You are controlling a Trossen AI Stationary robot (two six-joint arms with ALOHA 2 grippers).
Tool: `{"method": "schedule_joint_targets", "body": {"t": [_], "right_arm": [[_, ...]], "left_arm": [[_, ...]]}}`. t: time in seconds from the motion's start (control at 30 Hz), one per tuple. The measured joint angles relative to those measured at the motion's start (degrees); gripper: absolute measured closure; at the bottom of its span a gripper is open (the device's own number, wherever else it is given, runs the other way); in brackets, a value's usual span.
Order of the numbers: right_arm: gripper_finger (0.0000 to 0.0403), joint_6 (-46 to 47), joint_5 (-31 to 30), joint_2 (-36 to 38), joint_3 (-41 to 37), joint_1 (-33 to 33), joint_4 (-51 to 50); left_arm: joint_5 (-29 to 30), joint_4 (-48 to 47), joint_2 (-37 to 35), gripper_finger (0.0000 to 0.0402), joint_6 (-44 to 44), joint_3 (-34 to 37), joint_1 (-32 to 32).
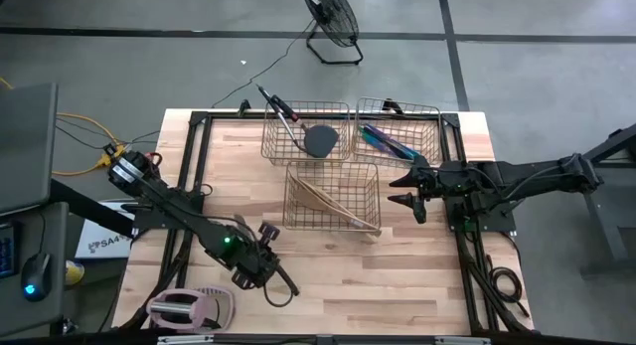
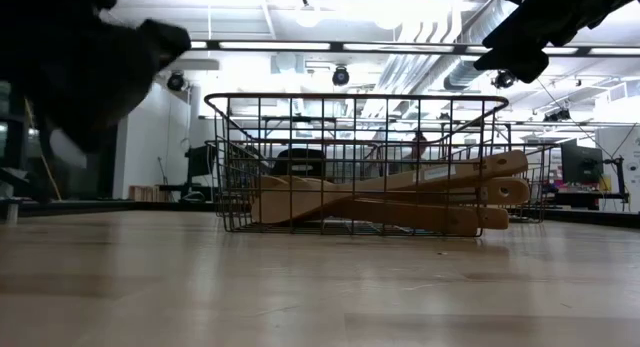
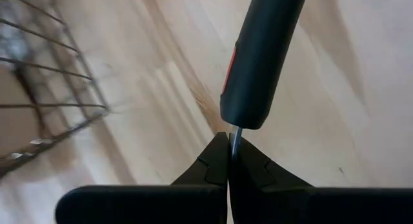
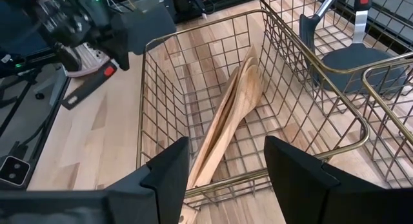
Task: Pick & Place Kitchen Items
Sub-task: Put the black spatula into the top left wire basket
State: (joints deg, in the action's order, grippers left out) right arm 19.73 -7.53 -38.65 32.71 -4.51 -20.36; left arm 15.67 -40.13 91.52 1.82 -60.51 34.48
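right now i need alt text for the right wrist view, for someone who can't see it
The right tool, open, hangs over a copper wire basket holding pale wooden utensils that lie lengthwise. A second basket beside it holds a black spatula, and the left arm shows beyond on the wooden table.

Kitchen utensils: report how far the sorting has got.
Done: pale wooden spoons and spatulas lie in the near wire basket, black spatulas in the far left basket, and iridescent pieces in the far right basket.
In hand: the left gripper is shut on a black-handled utensil.
Left: placing that utensil. The right gripper is open beside the wooden basket.
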Motion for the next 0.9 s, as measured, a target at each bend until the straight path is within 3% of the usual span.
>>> {"method": "schedule_joint_targets", "body": {"t": [0.4, 0.6, 0.73, 0.9], "right_arm": [[0.021, -0.27, 0.02, -0.02, 0.0, 0.01, 0.01], [0.021, -0.44, 0.02, -0.02, -0.01, 0.01, 0.0], [0.021, -0.46, 0.02, -0.02, 0.0, 0.01, 0.01], [0.021, -0.48, 0.0, -0.02, 0.0, -0.01, 0.09]], "left_arm": [[7.45, 3.28, -8.41, 0.0402, 2.04, 0.0, 0.0], [14.58, 4.68, -11.94, 0.0402, 1.22, -2.17, 0.0], [21.33, 6.95, -13.66, 0.0402, -3.45, -5.7, -1.17], [24.57, 17.03, -14.96, 0.0402, -14.83, -8.59, -5.5]]}}
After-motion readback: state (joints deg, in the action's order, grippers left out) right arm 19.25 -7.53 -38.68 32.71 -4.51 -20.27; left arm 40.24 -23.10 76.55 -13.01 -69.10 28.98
